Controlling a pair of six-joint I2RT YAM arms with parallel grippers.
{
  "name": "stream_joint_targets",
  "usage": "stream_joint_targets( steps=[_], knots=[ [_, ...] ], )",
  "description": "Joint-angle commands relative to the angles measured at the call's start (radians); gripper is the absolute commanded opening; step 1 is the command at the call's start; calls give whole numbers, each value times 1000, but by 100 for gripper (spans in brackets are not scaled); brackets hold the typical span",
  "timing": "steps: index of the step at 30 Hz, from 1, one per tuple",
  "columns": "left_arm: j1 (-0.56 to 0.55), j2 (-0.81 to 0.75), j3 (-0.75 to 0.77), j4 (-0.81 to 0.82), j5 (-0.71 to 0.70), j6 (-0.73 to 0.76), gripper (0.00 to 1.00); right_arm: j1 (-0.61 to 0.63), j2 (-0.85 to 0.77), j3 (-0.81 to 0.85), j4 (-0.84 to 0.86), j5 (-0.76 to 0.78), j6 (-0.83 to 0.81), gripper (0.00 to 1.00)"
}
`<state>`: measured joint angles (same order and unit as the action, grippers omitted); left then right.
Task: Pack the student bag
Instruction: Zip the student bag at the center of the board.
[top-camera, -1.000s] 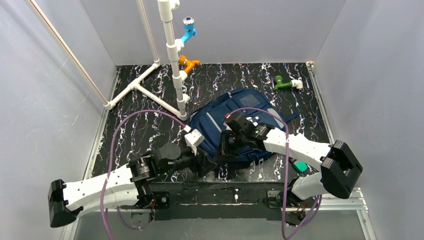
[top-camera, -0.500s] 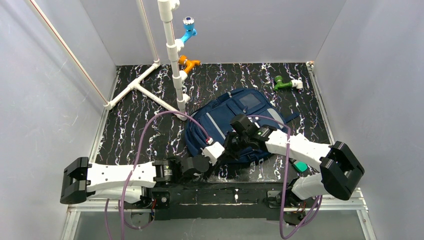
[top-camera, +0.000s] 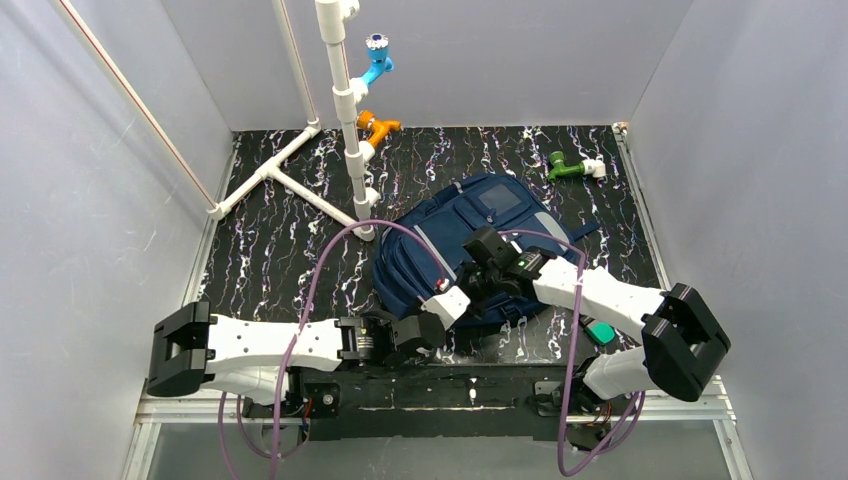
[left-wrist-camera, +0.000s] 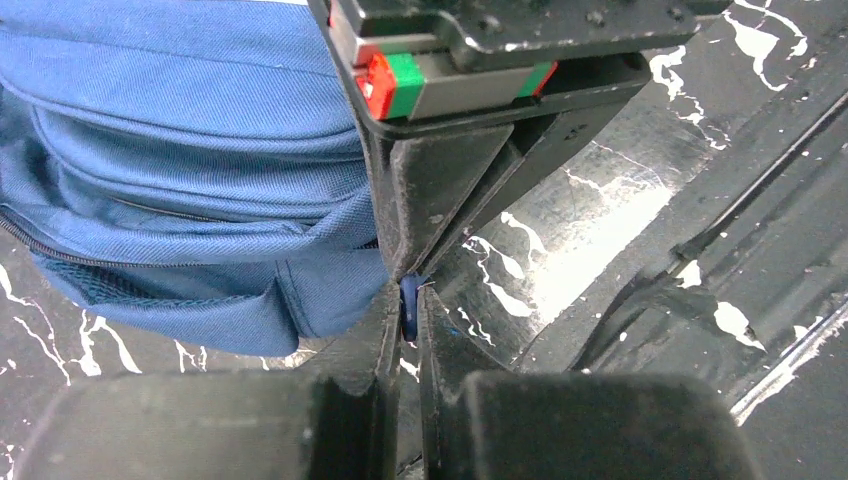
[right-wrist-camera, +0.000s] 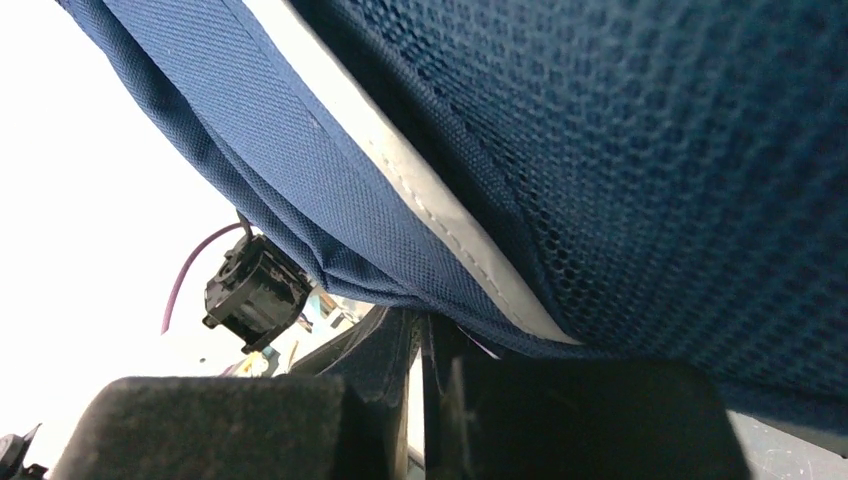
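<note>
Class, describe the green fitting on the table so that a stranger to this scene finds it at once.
Take the black marbled table and look to its far right corner, beyond the navy student bag. A small green fitting with a white end lies there. Unlike the blue fitting and the orange fitting, mounted on the white pipe stand, it lies loose on the tabletop.

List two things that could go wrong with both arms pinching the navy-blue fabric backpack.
1. The left jaws hold only a thin sliver of the navy-blue fabric backpack, which might slip out when pulled.
2. The right jaws clamp its grey-trimmed edge; pulling apart could strain the fabric or drag the whole bag.
</note>
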<state>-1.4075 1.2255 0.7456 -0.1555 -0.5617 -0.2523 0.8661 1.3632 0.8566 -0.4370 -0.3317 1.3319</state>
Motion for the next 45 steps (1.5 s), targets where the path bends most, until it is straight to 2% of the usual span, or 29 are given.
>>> stream_joint_targets(
  steps=[1,7,10,12,15,19,23,27,30,34,39,42,45],
  knots=[
    [-4,21,53,-34,-96,-13,0,-4,-21,41,1,18,-43,3],
    [-3,-48,7,-30,-166,-69,0,-5,-57,42,-41,70,-218,46],
    [-1,-85,-28,22,-147,-77,0,-9,-88,31,-76,92,-328,60],
    [-1,-104,-47,50,-125,-87,0,-21,-110,28,-93,79,-417,65],
    [8,-125,-70,90,-81,-101,0,-29,-141,39,-113,65,-641,66],
    [41,-159,-89,106,-18,-138,0,-27,-233,50,-145,179,-959,66],
    [110,-196,-108,117,78,-186,0,-26,-385,-41,34,211,-1221,64],
    [169,-228,-130,149,202,-221,0,-4,-506,-184,232,45,-1497,64],
    [191,-246,-139,178,250,-240,0,13,-535,-245,314,12,-1587,61],
    [199,-259,-138,167,273,-265,0,57,-472,-206,235,37,-1655,59],
    [199,-268,-142,179,281,-271,0,122,-394,-192,236,114,-1678,60],
    [199,-266,-138,181,297,-266,0,178,-343,-189,270,211,-1677,60],
    [198,-259,-139,179,301,-266,0,225,-270,-159,295,318,-1686,53]
  ],
)
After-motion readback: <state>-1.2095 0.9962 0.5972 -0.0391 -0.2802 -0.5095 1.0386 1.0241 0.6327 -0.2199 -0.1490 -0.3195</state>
